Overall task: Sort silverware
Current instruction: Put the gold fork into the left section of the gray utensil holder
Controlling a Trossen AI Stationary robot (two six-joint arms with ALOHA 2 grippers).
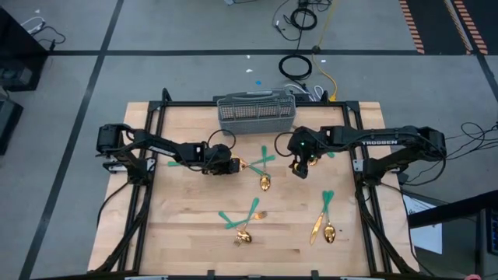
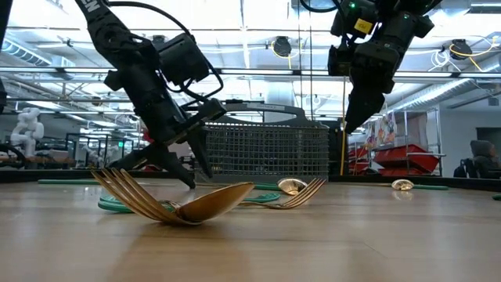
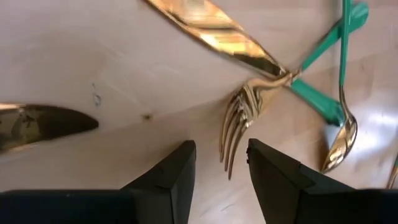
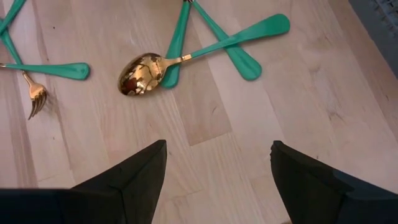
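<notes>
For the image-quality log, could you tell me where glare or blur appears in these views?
Left wrist view: the gold fork and knife blade look smeared and bright. Right wrist view: the spoon bowl mirrors highlights. Low view: ceiling lights glare, and the near fork is soft.

A pale wooden plank table carries a grey wire-mesh rectangular caddy at its far middle edge. Gold-coloured spoons and forks with teal-green handles lie scattered: crossed pieces at centre, another cluster nearer, two to the right.
</notes>
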